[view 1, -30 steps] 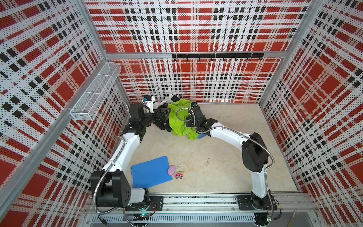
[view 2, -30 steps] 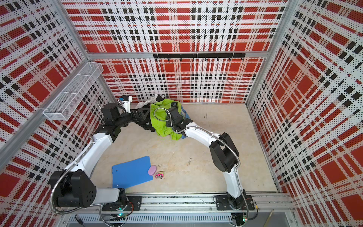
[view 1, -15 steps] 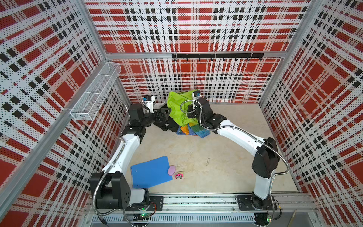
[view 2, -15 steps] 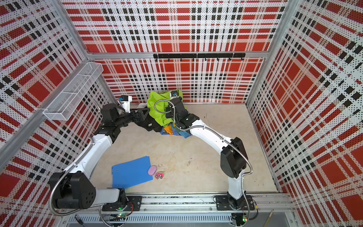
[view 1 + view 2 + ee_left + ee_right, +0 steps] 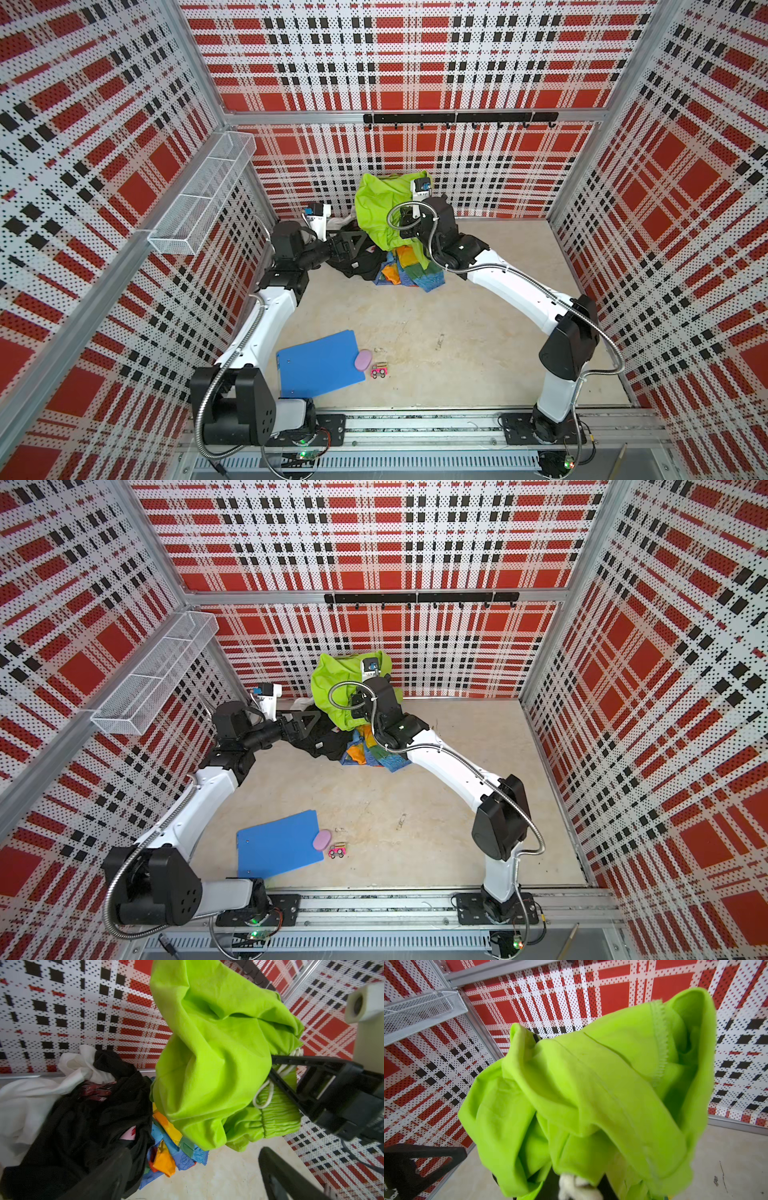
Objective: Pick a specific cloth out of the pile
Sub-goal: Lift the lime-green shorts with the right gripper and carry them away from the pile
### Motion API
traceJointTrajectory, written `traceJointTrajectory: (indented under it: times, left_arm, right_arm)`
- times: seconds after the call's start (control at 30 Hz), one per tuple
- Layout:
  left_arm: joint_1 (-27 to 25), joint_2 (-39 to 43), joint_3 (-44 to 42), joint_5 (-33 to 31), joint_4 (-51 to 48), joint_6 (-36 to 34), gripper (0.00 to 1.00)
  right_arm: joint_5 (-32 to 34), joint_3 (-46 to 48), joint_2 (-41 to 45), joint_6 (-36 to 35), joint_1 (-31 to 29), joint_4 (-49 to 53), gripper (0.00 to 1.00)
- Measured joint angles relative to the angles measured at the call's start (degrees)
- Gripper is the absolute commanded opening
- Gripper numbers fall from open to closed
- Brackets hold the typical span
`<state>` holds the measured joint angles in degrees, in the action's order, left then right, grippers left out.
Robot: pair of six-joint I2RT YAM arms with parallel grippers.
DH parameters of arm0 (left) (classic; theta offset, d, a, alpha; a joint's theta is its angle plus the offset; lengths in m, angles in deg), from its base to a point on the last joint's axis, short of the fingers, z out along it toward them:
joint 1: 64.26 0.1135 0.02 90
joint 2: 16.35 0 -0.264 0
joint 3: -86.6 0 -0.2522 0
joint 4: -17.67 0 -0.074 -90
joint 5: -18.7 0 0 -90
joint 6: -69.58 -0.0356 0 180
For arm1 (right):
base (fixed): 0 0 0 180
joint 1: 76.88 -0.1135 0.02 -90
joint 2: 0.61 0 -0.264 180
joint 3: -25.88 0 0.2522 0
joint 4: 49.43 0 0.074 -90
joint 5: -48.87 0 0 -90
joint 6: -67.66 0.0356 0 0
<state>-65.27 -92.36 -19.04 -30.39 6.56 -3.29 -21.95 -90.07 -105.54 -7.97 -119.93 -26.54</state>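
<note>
The lime-green cloth (image 5: 380,208) (image 5: 334,688) hangs in the air above the pile (image 5: 374,266), near the back wall. My right gripper (image 5: 577,1187) (image 5: 272,1069) is shut on it at the gathered waistband, where the pale drawstring (image 5: 268,1093) loops. In both top views the cloth drapes over that gripper's fingers. My left gripper (image 5: 356,249) (image 5: 193,1178) is open, low beside the black shirt (image 5: 83,1126), with nothing between its fingers. A rainbow-striped cloth (image 5: 409,274) and a white garment (image 5: 31,1095) still lie in the pile.
A blue board (image 5: 318,368), a pink oval piece (image 5: 363,359) and a small toy car (image 5: 379,370) lie near the front. A wire basket (image 5: 203,195) hangs on the left wall. A black hook rail (image 5: 457,118) runs along the back wall.
My right gripper has risen and moved back with the green cloth, lifting it off the pile and baring the rainbow-striped cloth. The left arm has stayed put.
</note>
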Motion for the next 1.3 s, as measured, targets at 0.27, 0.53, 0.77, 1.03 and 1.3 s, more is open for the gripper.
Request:
traceJointTrajectory:
  times: [0.27, 0.53, 0.77, 1.03, 1.3]
  left_arm:
    - [-4.35, 2.25, -1.14, 5.38, 4.33, 0.55, 0.99]
    - [-13.66, 2.67, -1.46, 5.75, 5.46, 0.37, 0.99]
    - [-16.44, 2.43, -1.46, 6.16, 5.44, 0.11, 0.99]
    - [-16.57, 1.66, -1.46, 8.02, 5.44, -0.81, 0.99]
    - [-17.46, 0.5, -1.46, 10.03, 5.4, -0.94, 0.99]
  right_arm:
    - [-0.44, -0.22, 5.14, -1.38, 1.57, 0.09, 0.08]
    - [-2.29, 4.2, 14.97, -1.53, 8.52, 2.4, 0.08]
    - [-3.43, 9.31, 24.52, -1.81, 16.26, 7.76, 0.07]
    - [-7.39, 16.09, 33.51, -2.51, 24.28, 14.4, 0.05]
    - [-20.2, 28.94, 39.69, 3.37, 36.83, 14.64, 0.04]
